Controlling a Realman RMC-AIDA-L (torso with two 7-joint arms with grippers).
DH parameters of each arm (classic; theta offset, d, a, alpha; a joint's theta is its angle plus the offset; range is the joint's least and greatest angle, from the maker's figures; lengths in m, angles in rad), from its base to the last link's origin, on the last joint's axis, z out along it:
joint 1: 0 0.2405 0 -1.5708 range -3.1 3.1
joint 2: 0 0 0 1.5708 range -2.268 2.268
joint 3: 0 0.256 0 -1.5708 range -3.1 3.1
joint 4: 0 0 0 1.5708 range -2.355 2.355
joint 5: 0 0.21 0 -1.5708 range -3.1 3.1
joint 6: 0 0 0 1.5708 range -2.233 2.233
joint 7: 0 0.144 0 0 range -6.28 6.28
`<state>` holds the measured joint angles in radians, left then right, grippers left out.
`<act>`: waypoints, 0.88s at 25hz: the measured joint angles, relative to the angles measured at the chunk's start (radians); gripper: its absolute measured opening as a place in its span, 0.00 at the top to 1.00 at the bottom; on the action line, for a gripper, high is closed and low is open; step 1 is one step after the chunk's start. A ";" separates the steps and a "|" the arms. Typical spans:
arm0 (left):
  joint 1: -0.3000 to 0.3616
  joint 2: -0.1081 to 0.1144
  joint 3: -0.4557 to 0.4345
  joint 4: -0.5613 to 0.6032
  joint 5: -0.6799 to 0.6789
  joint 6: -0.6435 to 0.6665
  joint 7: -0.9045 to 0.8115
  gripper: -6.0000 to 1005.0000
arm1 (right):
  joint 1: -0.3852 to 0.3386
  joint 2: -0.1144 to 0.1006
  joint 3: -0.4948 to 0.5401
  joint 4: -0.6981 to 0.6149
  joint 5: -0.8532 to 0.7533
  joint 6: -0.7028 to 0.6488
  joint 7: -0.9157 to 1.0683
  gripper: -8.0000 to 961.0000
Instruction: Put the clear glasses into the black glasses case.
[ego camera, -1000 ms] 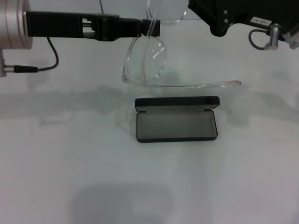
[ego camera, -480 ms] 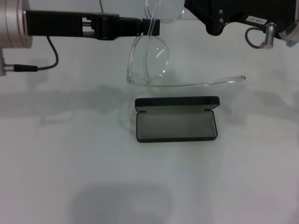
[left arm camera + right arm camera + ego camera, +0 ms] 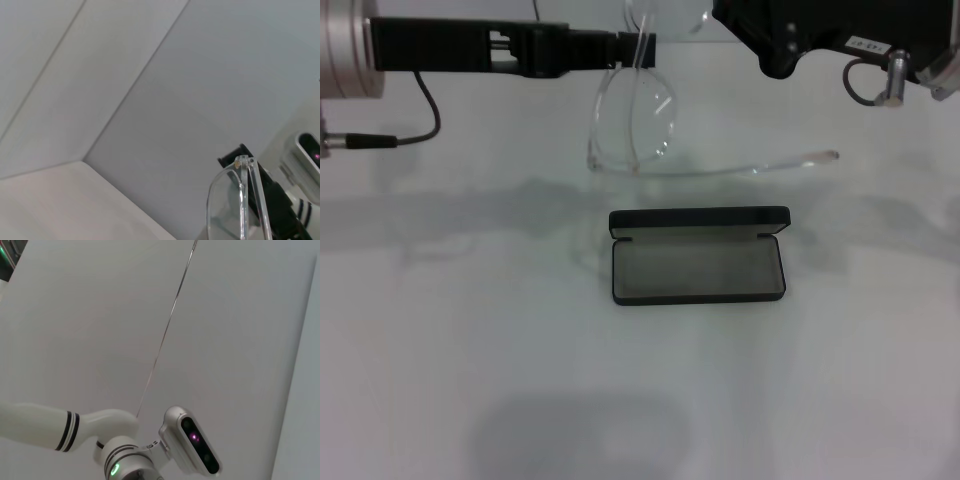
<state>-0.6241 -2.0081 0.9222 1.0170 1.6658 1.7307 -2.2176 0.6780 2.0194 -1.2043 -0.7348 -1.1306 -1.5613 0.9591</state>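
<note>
Carry step: left gripper (image 3: 642, 50) clamped on transparent colourless plastic clear glasses (image 3: 638, 120) held above the open flat rectangular black glasses case (image 3: 700, 268); right gripper closed; next, lower into the grey lining.

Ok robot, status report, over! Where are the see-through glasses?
Left gripper shut on clear glasses, held up behind the open black glasses case. Right gripper partly in sight. Nothing in the way.
</note>
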 joint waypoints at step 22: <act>-0.003 0.004 -0.287 -0.184 -0.216 -0.039 0.311 0.91 | -0.050 -0.006 -0.004 -0.003 -0.010 -0.045 -0.006 0.98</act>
<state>-0.6269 -2.0044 0.6352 0.8325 1.4496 1.6921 -1.9064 0.6284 2.0130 -1.2080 -0.7379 -1.1407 -1.6066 0.9526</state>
